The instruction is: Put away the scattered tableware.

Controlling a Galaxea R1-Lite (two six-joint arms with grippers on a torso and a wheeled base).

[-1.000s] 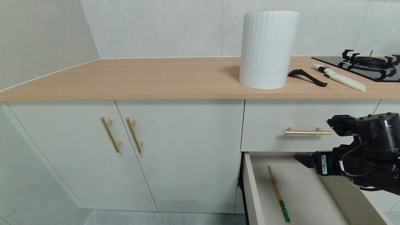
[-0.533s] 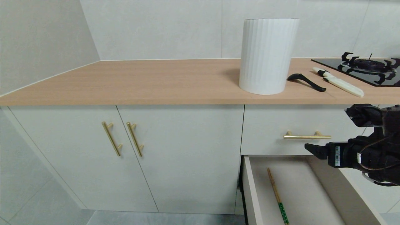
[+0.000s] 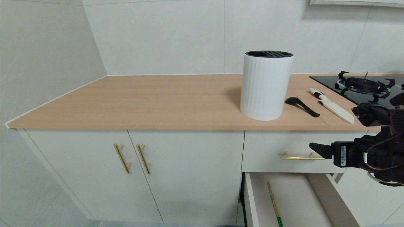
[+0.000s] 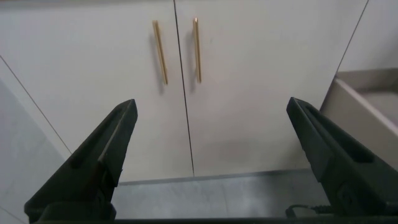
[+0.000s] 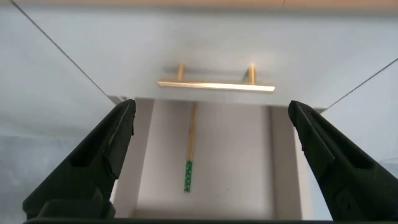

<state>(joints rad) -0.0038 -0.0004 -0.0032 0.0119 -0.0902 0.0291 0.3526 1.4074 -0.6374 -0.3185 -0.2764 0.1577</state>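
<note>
Pale tiled walls back a long wooden table (image 3: 142, 101) that runs across the middle of the head view, above white cabinet doors (image 3: 186, 176) with 2 gold handles. On the table, right of centre, stands a white ribbed holder (image 3: 265, 88) with a black slotted top. Just right of it lies a black spoon (image 3: 302, 106), and right of that, apart from it, a knife (image 3: 331, 105) with a cream blade. A gas hob (image 3: 363, 85) sits at the far right edge.

At the lower right, a drawer (image 3: 249, 201) is pulled open beneath a shut drawer front with a gold bar handle (image 3: 301, 157). A pair of chopsticks (image 3: 273, 203), green at the near end, lies lengthwise on the drawer floor near its left wall.

At the right edge, the right tool (image 3: 331, 127) hangs over the open drawer at about the height of the bar handle, its 2 fingers spread wide and grasping nothing. The left tool (image 4: 211, 102) faces the cabinet doors, likewise released and empty.
</note>
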